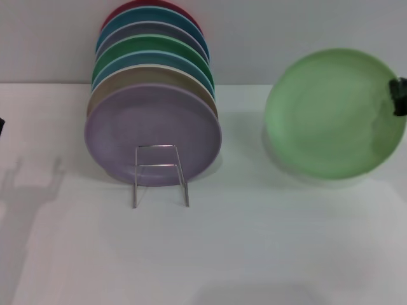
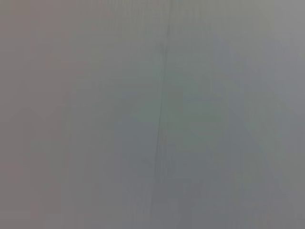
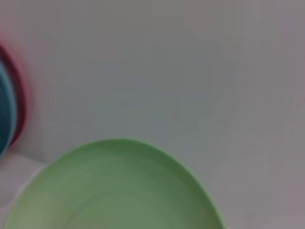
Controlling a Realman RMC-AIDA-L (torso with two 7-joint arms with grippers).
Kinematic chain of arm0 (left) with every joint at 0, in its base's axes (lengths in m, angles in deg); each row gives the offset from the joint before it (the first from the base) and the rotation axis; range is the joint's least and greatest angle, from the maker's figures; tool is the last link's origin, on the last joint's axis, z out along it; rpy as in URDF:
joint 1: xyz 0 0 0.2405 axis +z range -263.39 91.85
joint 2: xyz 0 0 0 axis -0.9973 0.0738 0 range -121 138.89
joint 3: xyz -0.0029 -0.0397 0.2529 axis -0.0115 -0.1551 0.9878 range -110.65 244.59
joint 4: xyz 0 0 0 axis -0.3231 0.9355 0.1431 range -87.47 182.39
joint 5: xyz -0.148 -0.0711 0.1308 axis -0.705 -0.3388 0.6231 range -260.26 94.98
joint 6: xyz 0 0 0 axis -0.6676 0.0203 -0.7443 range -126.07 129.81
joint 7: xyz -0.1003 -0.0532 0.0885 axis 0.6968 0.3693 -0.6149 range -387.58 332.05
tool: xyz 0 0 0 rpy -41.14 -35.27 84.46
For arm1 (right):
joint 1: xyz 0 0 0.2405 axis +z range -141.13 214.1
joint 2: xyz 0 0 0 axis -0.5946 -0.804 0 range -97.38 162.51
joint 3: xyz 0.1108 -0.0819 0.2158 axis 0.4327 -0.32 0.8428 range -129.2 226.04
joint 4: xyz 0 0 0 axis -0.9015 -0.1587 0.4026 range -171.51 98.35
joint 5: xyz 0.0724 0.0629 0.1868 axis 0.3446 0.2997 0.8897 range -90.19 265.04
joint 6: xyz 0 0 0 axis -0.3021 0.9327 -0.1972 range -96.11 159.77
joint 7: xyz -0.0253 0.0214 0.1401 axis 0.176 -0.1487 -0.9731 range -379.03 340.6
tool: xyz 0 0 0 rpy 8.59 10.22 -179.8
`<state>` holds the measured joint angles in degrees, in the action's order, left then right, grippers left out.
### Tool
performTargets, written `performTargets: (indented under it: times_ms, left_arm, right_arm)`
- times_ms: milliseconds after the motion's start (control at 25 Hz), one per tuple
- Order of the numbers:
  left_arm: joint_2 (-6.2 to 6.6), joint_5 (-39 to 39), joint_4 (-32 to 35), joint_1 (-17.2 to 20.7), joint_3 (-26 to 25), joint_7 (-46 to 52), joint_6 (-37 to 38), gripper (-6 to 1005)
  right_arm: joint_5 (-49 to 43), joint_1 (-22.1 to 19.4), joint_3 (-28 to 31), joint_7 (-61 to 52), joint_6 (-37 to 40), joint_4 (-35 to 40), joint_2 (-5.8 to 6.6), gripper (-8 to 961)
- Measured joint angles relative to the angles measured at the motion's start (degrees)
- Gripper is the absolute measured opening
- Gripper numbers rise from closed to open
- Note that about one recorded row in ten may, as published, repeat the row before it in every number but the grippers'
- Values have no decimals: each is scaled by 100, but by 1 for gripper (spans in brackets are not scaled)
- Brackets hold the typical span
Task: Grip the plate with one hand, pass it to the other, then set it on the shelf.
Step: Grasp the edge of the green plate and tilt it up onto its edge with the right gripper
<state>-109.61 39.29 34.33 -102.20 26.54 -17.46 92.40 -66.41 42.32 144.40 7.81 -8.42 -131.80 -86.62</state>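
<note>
Wire shelf (image 1: 161,175) nearest, right pincer (image 1: 399,95) clamping raised plate's (image 1: 331,114) right rim

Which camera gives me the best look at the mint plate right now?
The head view: it shows the whole plate lifted off the table, the right hand gripping its rim, and the shelf for reference. The right wrist view shows only part of its face. The left wrist view shows none of it.

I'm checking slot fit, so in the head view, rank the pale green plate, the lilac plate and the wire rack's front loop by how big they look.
1. Pale green plate: looks biggest, but, raised at the right gripper, may be nearer the camera.
2. Lilac plate: looks smaller than the green one.
3. Wire rack's front loop: clearly smallest, much narrower than either.
</note>
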Motion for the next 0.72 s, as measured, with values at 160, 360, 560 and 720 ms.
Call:
performTargets:
  times_ms: [160, 360, 560, 720]
  left_arm:
    - [0, 12, 0, 77, 0, 5, 222, 741]
    - [0, 22, -12, 114, 21, 12, 298, 741]
    - [0, 24, -15, 155, 55, 16, 353, 741]
    - [0, 24, -14, 174, 55, 16, 373, 741]
  right_arm:
    - [-26, -399, -407, 141, 1227, 122, 0, 22]
    - [-51, -723, -1004, 283, 2768, 494, -6, 22]
    - [-81, -796, -1488, 298, 4227, 1115, -8, 22]
    - [-56, -798, -1750, 206, 5441, 1698, -8, 22]
